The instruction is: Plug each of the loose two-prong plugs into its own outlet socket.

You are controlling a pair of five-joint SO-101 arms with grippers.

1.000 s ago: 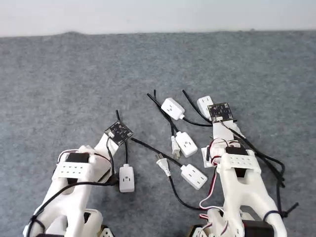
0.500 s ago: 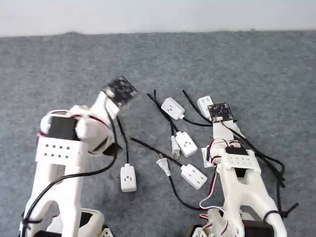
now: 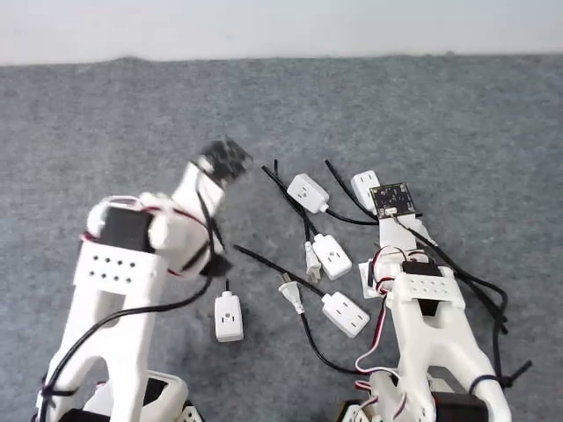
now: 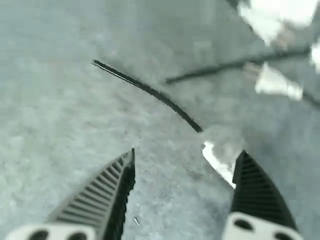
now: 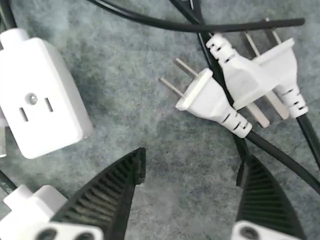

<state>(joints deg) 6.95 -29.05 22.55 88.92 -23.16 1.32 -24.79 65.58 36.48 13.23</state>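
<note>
Several white outlet sockets lie on the grey carpet: one alone at the front left (image 3: 226, 316), others in the middle (image 3: 332, 255), (image 3: 345, 314) and further back (image 3: 308, 192). Several loose two-prong plugs (image 3: 311, 261), (image 3: 290, 293) on black cords lie between them. My left arm (image 3: 141, 237) is raised over the carpet; its gripper (image 4: 188, 151) is open and empty above a black cord (image 4: 150, 92). My right gripper (image 5: 195, 154) is open and empty, low over three plugs (image 5: 210, 102), (image 5: 260, 70), with a socket (image 5: 42, 100) beside them.
Black cords (image 3: 264, 261) criss-cross the middle of the carpet. The right arm's own cables (image 3: 479, 286) trail along its right side. A pale wall (image 3: 281, 26) borders the far edge. Bare carpet (image 3: 97, 132) stretches to the back left.
My left arm has risen from beside the front-left socket and swung toward the middle. The right arm, sockets and plugs have stayed put.
</note>
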